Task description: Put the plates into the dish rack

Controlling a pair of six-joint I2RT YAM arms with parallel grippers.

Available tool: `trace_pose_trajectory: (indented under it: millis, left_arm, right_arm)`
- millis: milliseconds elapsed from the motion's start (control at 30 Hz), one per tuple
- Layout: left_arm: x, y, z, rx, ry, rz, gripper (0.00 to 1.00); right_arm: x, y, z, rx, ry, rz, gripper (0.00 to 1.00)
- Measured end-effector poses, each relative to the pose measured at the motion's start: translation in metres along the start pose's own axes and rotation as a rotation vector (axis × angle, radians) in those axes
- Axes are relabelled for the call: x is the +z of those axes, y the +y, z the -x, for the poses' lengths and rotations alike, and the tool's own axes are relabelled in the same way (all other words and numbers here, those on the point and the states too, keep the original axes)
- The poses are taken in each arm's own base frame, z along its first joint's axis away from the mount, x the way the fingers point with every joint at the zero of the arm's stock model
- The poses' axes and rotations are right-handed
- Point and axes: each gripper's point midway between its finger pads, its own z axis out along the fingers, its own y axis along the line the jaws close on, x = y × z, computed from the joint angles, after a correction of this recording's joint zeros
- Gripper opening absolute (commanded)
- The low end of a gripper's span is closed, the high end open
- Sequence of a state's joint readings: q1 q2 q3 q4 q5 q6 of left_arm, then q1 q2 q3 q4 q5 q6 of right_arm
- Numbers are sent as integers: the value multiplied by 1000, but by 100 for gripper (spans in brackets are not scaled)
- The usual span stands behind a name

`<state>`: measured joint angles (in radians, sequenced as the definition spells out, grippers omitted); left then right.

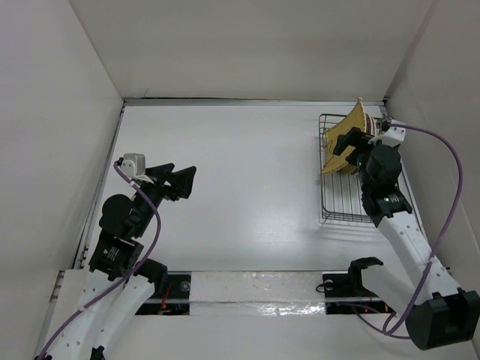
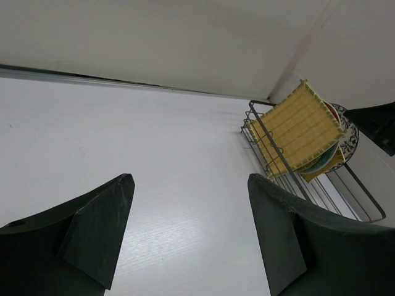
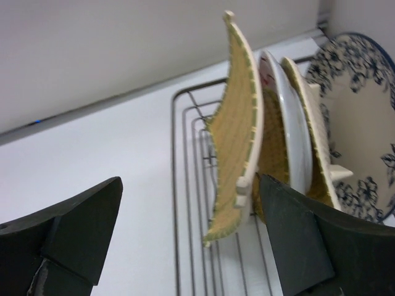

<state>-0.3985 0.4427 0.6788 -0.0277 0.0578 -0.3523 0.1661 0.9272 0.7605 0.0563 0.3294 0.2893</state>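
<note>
Standing on edge, the plates [image 1: 347,127] sat bunched at the far end of the dish rack [image 1: 341,204], which lay at 2 o'clock on the tabletop [image 1: 247,165]. The right wrist view showed a square bamboo plate [image 3: 237,123] in front, tilted. Behind it came a white-backed plate [image 3: 290,142], another bamboo plate [image 3: 307,117], and a white plate with blue flower pattern [image 3: 364,117] at the back. The right hand [image 1: 343,150] hung just at the stack's near side, fingers spread, pinching nothing; contact with the front plate could not be told. The left hand [image 1: 182,182] hovered at 9 o'clock, well apart from the rack, fingers spread, holding nothing.
</note>
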Motion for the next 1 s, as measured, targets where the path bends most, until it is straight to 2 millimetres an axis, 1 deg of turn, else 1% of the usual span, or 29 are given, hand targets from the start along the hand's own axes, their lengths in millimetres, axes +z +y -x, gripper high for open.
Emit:
trace_pose_trajectory:
  millis: [33,100,133,167,233,333,467,633,700,800,867,1000]
  left_arm:
    - [0,0,0,0,-2,3,72]
    - [0,1,1,1,-6,7,73]
    - [-1,2,2,3,-11,9,73]
    - [-2,2,3,5,-15,12,73]
    - [-4,2,6,7,-29,14,74]
    - [-7,4,12,11,-51,24,74]
    - [-8,8,14,15,-61,41,74]
    - [-7,19,12,29,-65,89,73]
    - [-7,23,12,36,-70,110,72]
    - [-7,28,14,49,-80,136,72]
    - [-7,31,15,58,-84,150,72]
    - [-8,36,15,73,-88,174,71]
  right_arm:
    - [-5,7,7,15,-11,38,97]
    - [-16,27,16,41,-23,130,93]
    - [-21,38,17,51,-21,179,99]
    - [-27,50,17,61,-14,232,100]
    - [-37,74,12,67,15,341,100]
    - [-56,113,-2,70,81,513,100]
    - [-88,164,-15,72,140,754,100]
    - [-127,214,-30,47,176,993,100]
    - [-136,229,-41,27,196,1052,100]
    - [-140,241,-64,-14,240,1096,100]
    - [-137,245,-76,-37,260,1102,100]
    - [-130,244,-90,-61,266,1093,100]
